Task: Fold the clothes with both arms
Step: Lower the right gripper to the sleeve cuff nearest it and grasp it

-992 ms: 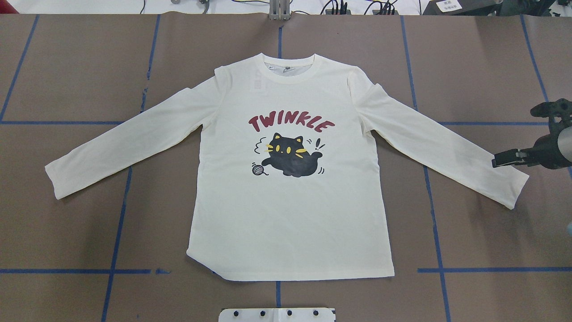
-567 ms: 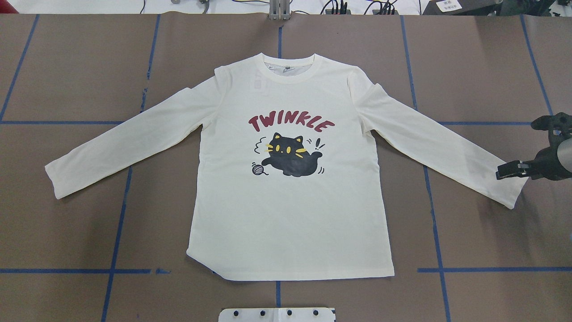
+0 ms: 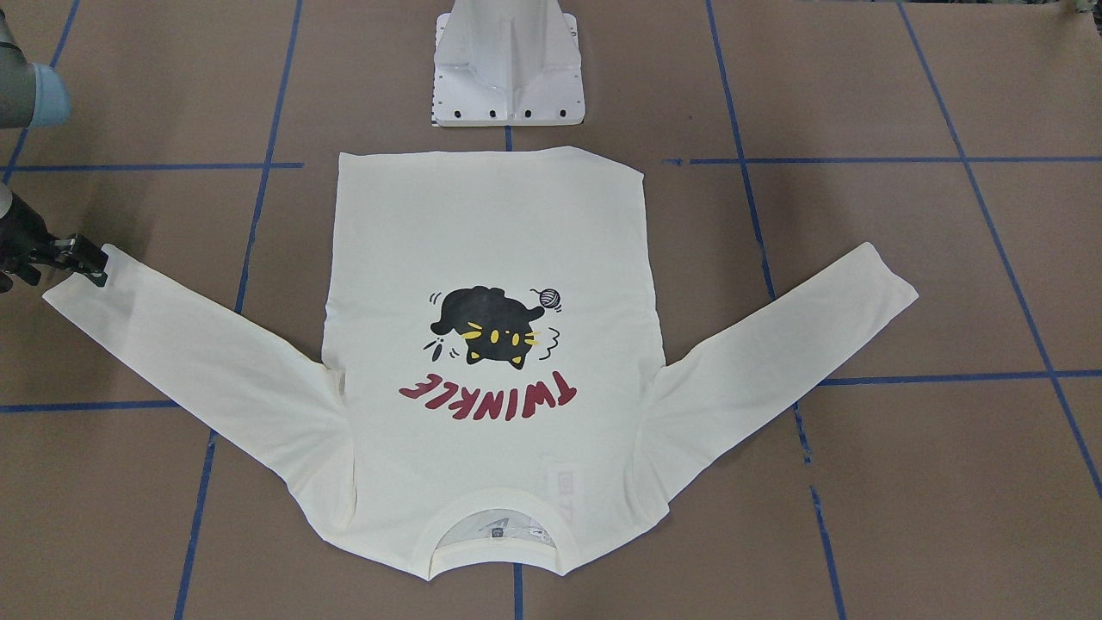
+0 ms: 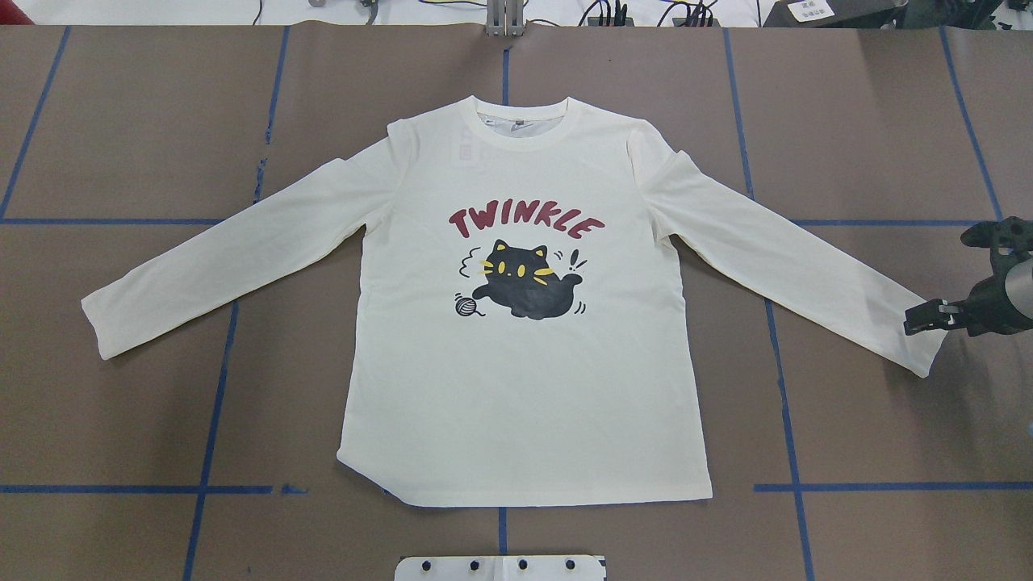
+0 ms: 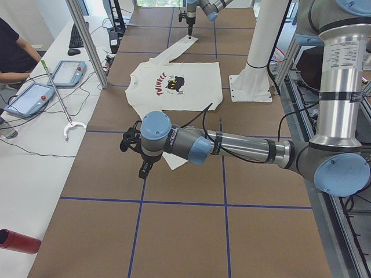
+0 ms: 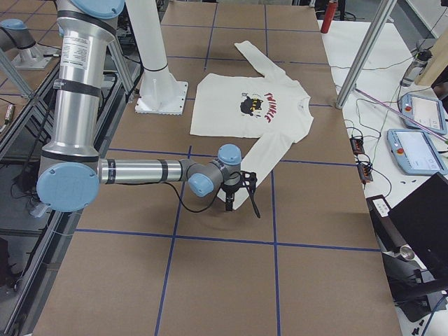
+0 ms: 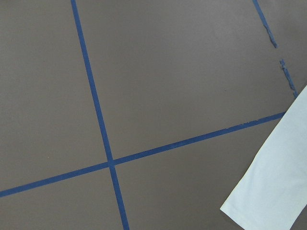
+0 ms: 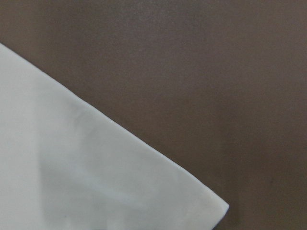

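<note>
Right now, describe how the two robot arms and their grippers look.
Both the left arm and right arm are silver metal tubes linked by grey joints with round light-blue caps. Black bands ring the tubes, each upper section carries a white printed label, and a black cable loops along each forearm. The left gripper and right gripper are black.

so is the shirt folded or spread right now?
Spread: shirt lies flat, print up, both sleeves out sideways, nothing folded over.

Overhead and front cameras look down from opposite long edges of the table (image 4: 121, 121), side cameras from its ends, the right wrist camera from close above a T-shirt (image 4: 524, 403) cuff, the left one from higher up.
</note>
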